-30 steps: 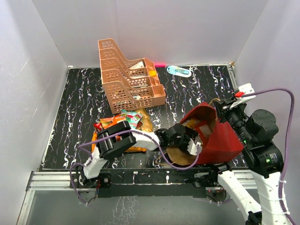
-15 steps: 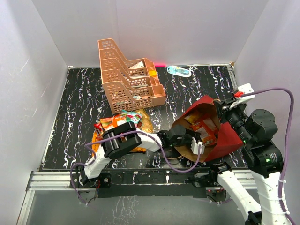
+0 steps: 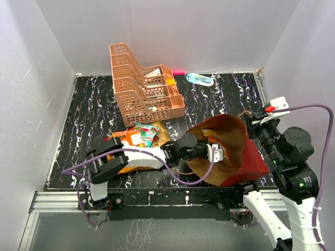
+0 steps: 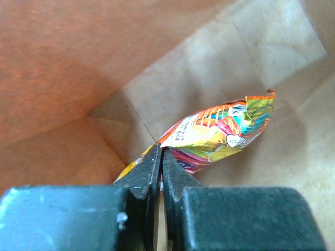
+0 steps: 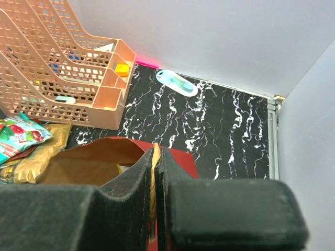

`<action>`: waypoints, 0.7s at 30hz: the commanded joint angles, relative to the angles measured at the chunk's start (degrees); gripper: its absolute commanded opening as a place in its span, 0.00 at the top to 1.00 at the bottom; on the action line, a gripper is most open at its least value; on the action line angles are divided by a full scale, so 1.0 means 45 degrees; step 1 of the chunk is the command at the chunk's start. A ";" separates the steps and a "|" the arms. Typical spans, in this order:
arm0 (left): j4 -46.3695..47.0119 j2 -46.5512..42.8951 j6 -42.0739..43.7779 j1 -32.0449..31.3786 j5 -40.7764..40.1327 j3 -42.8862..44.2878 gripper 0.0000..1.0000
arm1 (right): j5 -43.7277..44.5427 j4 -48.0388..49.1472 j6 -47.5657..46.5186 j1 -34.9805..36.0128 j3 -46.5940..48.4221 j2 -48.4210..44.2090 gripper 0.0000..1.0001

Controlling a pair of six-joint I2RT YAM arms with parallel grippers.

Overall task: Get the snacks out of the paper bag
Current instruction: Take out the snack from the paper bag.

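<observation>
The red paper bag [image 3: 254, 159] lies tilted on the table's right, its brown kraft mouth facing left. My left gripper [image 3: 219, 155] reaches into that mouth and is shut on the corner of a colourful orange-yellow snack packet [image 4: 217, 133] inside the bag. My right gripper [image 5: 155, 154] is shut on the bag's twine handle [image 5: 155, 172] at the rim [image 5: 104, 144], holding it up. A pile of snacks [image 3: 140, 137], with red, teal and tan-gold packets, lies on the table left of the bag.
A peach tiered tray rack [image 3: 142, 86] stands at the back centre. A small blue-green bottle [image 3: 200, 79] lies by the back wall. White walls close in the black marbled table [image 3: 91, 115] on three sides.
My left gripper has closed on the packet inside the bag. The left arm has stretched out higher and flatter, and the bag's mouth has shifted and turned more upward.
</observation>
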 commanded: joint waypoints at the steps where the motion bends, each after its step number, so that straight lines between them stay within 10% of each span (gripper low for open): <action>1: -0.0754 -0.2045 -0.1707 -0.0307 -0.0293 -0.0317 1.00 | 0.0635 0.0922 -0.0451 0.0032 -0.0074 -0.0435 0.92; 21: -0.9328 -0.4977 -0.7814 -0.0586 -0.4823 0.3092 1.00 | 0.0777 0.1451 -0.0460 0.0030 -0.0665 -0.0785 0.92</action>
